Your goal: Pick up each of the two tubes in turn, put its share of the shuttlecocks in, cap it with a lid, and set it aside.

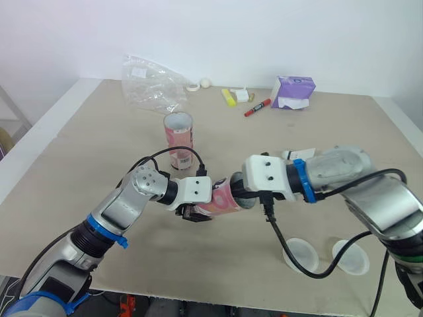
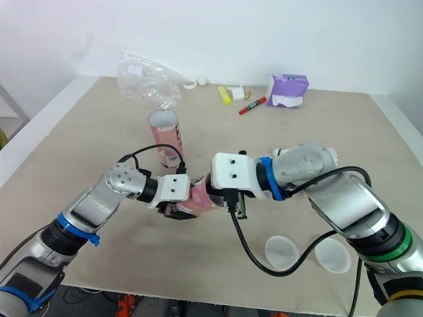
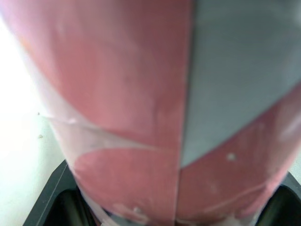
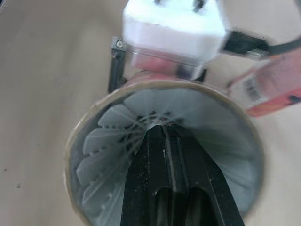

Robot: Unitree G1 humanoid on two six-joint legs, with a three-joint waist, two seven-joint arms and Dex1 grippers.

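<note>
A beige desk [image 1: 79, 145] stands against a white wall. Along its far edge lies a crumpled clear plastic bag [image 1: 151, 84] with a white label. Just beside the bag sits a small roll of tape [image 1: 192, 86], and next to that a pale ball [image 1: 205, 83]. Further right a yellow marker [image 1: 229, 97] lies touching a small white box [image 1: 240, 95]. A red marker [image 1: 257, 107] lies slantwise between that box and a purple tissue box [image 1: 293, 92]
</note>
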